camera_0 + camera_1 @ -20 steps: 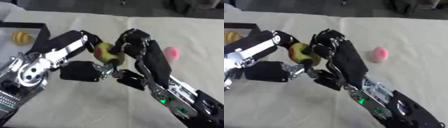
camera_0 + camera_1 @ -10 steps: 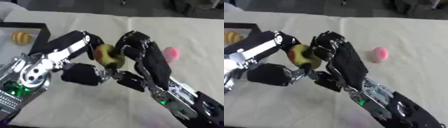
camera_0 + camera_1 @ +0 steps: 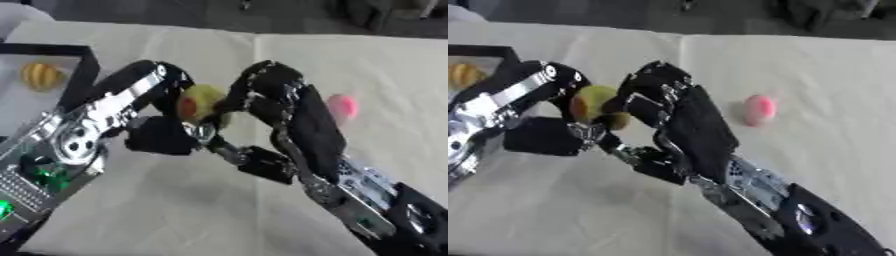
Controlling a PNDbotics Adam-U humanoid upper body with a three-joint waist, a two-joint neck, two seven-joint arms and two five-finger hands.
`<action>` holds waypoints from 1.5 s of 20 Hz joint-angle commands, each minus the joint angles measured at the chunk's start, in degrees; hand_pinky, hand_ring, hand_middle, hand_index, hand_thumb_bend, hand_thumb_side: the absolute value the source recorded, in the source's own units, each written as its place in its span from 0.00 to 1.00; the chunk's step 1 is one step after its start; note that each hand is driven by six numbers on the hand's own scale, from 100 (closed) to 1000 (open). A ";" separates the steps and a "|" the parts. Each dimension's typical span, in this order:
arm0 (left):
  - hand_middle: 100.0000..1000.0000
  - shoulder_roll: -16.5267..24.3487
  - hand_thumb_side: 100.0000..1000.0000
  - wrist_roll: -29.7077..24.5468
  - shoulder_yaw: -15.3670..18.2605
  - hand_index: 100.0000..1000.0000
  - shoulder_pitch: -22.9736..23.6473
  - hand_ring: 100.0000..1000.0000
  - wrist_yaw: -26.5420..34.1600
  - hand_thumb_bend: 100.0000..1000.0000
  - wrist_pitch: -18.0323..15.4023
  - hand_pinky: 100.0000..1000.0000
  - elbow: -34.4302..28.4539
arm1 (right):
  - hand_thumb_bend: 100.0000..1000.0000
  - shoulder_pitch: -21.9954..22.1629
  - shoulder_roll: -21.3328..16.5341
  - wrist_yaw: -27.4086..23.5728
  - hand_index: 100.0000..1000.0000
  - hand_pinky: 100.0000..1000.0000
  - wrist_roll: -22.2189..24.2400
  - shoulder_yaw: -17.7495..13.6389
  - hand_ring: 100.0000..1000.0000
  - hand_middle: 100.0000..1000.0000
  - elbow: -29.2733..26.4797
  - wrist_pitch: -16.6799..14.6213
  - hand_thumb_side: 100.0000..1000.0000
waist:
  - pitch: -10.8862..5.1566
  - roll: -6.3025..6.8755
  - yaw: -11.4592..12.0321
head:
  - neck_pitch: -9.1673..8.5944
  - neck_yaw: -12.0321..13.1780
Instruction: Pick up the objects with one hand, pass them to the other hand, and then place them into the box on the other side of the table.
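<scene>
mid-handover: the left hand (image 3: 166, 107) and right hand (image 3: 267, 97) both curl their fingers round the yellow-green fruit (image 3: 201, 101) between them, while the pink object (image 3: 342, 106) (right of the fingers) waits on the bench (image 3: 175, 210) and one yellow item (image 3: 42, 76) lies boxed.

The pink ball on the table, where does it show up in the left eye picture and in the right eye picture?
Left eye view: the pink ball lies on the table right of centre, just right of the right hand.
Right eye view: the same ball sits a little nearer the middle, again right of that hand, clear of it.
Shared landmark: the yellow-green fruit between the left hand and the right hand.
</scene>
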 commanded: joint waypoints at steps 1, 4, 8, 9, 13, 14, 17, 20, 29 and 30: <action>0.25 0.93 0.02 4.73 0.44 0.34 -0.77 0.34 4.35 0.00 -0.01 0.69 -0.19 | 0.49 -0.27 -1.73 1.36 0.54 0.57 -0.64 -0.25 0.51 0.42 -1.22 -0.05 0.02 | -1.16 0.04 -0.07 | -0.61 0.27; 0.22 1.22 0.00 7.44 0.00 0.32 -0.76 0.31 6.84 0.00 -0.01 0.67 -0.51 | 0.47 -0.01 -2.54 2.18 0.56 0.58 -0.98 0.07 0.52 0.44 -1.22 0.38 0.05 | -1.23 -0.14 -0.10 | -0.75 0.50; 0.20 2.11 0.00 9.79 0.07 0.29 -0.38 0.29 7.07 0.00 -0.01 0.66 -1.22 | 0.46 0.53 -3.41 2.72 0.56 0.58 -0.83 0.41 0.52 0.44 -1.22 0.34 0.04 | -1.30 -0.26 -0.02 | -0.81 0.74; 0.20 2.44 0.00 10.22 0.25 0.29 -0.18 0.29 6.67 0.00 -0.01 0.66 -1.48 | 0.46 0.69 -3.70 2.81 0.56 0.58 -0.76 0.45 0.52 0.44 -1.22 0.24 0.04 | -1.31 -0.28 0.01 | -0.82 0.83; 0.19 4.32 0.00 11.75 2.17 0.29 1.37 0.28 5.12 0.00 -0.01 0.65 -2.51 | 0.46 1.47 -5.93 3.14 0.56 0.59 -0.44 0.61 0.53 0.44 -1.22 -0.54 0.03 | -1.40 -0.38 0.20 | -0.81 1.33; 0.19 4.99 0.00 12.15 2.81 0.29 1.82 0.28 4.85 0.00 -0.01 0.65 -2.84 | 0.46 1.73 -6.67 3.18 0.56 0.60 -0.46 0.61 0.53 0.44 -1.22 -0.78 0.03 | -1.44 -0.41 0.22 | -0.78 1.45; 0.19 7.71 0.00 13.39 5.33 0.28 3.39 0.28 4.68 0.00 -0.01 0.66 -3.75 | 0.45 2.91 -9.36 2.93 0.56 0.61 -0.79 0.15 0.54 0.45 -1.22 -0.99 0.02 | -1.55 -0.47 0.20 | -0.76 1.93; 0.19 11.40 0.00 15.66 8.66 0.28 5.49 0.28 4.96 0.00 -0.01 0.65 -3.70 | 0.45 4.26 -11.89 2.49 0.57 0.62 -2.25 -1.97 0.55 0.46 -1.22 -0.15 0.02 | -1.54 -0.59 -0.01 | -0.93 2.63; 0.20 20.87 0.00 23.13 16.47 0.29 11.35 0.28 6.73 0.00 -2.03 0.66 1.02 | 0.43 7.75 -17.04 -0.15 0.58 0.63 -7.60 -10.51 0.56 0.47 -1.22 4.43 0.01 | -0.73 -1.14 -0.78 | -1.72 6.00; 0.20 21.62 0.00 24.08 17.26 0.29 11.95 0.29 7.04 0.00 -2.47 0.66 1.98 | 0.43 8.36 -17.36 -0.69 0.58 0.63 -8.18 -11.56 0.56 0.47 -1.22 5.23 0.01 | -0.55 -1.30 -0.90 | -2.04 6.80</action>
